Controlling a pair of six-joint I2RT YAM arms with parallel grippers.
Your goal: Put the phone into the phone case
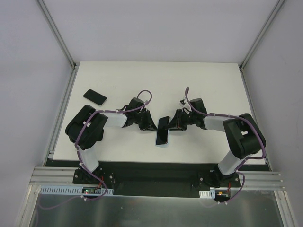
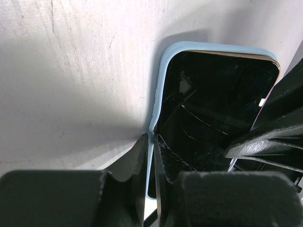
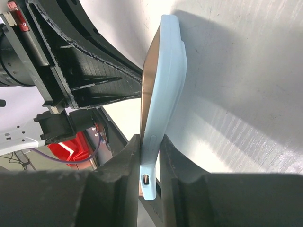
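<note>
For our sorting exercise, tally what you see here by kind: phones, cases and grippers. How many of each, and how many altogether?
Phones: 2, the cased phone and the loose phone
Cases: 1, the blue case
Grippers: 2, the left gripper and the right gripper, both shut on the blue case
Total: 5

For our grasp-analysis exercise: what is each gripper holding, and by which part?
Both hold the light blue phone case: the left gripper pinches its long side rim; the right gripper clamps across case and phone near the middle of the long side.
</note>
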